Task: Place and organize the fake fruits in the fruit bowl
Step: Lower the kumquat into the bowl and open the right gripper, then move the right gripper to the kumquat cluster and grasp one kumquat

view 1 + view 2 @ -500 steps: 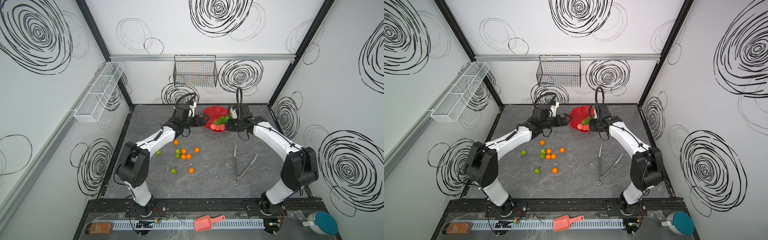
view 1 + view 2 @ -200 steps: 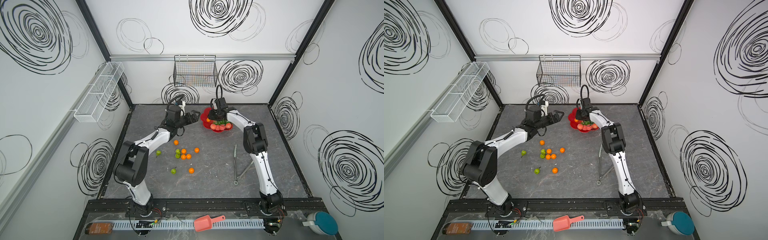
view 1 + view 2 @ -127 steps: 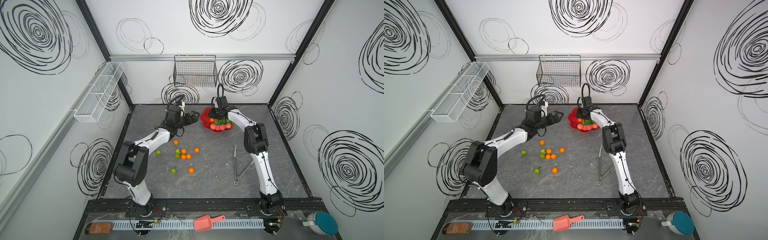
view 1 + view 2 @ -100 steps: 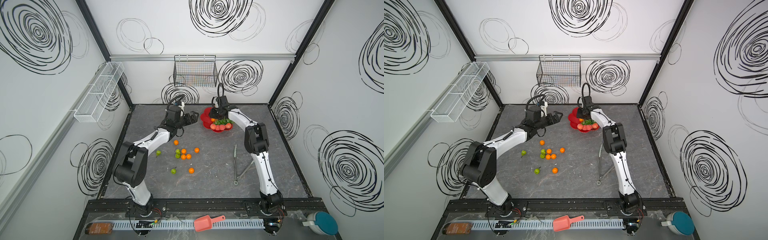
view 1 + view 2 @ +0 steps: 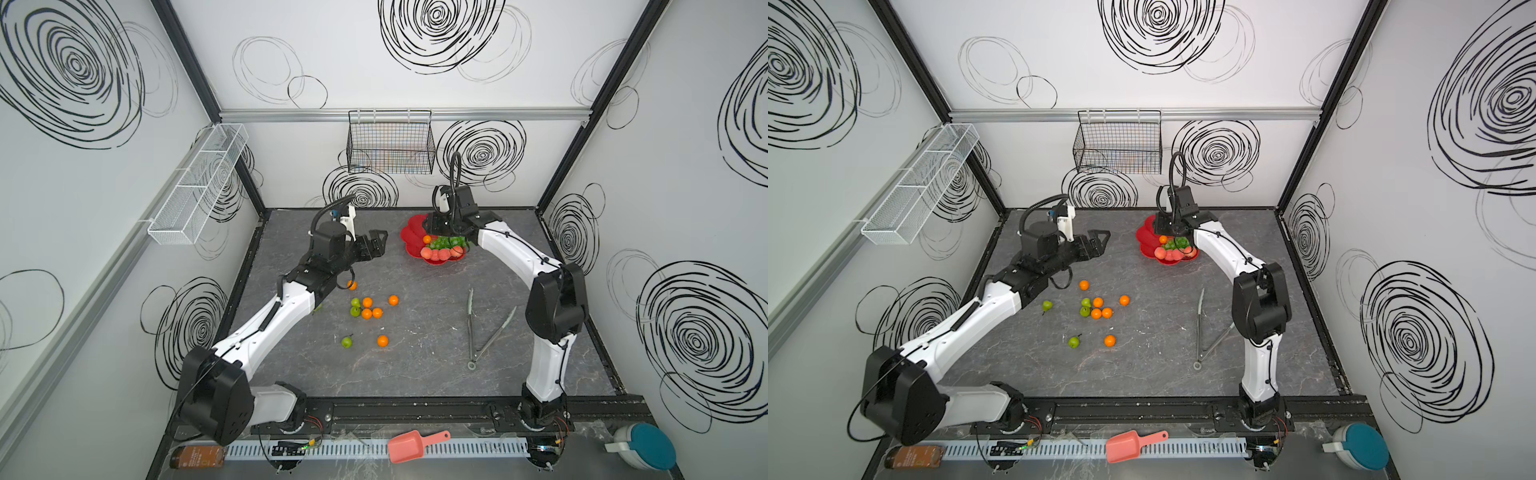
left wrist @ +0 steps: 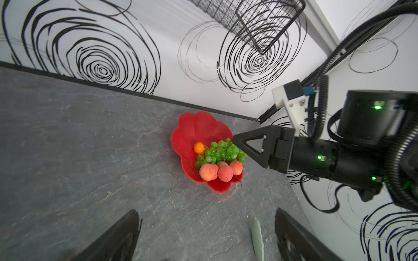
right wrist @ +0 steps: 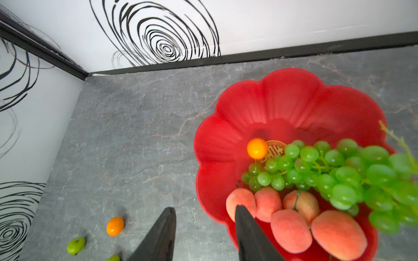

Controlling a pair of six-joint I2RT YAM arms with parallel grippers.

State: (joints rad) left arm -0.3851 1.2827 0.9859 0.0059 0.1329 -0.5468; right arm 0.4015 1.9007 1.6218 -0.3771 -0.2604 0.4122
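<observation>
scene: two robot arms reach over a grey bench (image 5: 415,374) strewn with fake fruit.
bowl: the red flower-shaped bowl (image 7: 282,101) sits at the far side of the bench, near the back wall, under the right arm.
in the bowl: a bunch of green grapes (image 7: 339,171), a cluster of pink peaches (image 7: 291,228) against the near rim, and one orange (image 7: 257,148) beside the gold mark at the centre.
on the bench: six loose oranges (image 5: 1098,302) and four green pears (image 5: 1074,342) lie well apart from the bowl, most of them bunched at mid-bench.
right hand (image 7: 204,208): hangs over the bowl's rim, fingers apart, nothing between them.
left hand (image 5: 376,243): hovers above the bench to the left of the bowl, fingers wide apart, empty.
progress: less than half done, by the look of it. the grapes and peaches are in, the oranges are barely begun, and no pear is in the bowl.
left to do: ten small fruits to fetch, then some tidying. the bowl's far half is bare, so room seems no worry.
also on the bench: metal tongs (image 5: 482,328) lie near the right arm, apart from the fruit.
</observation>
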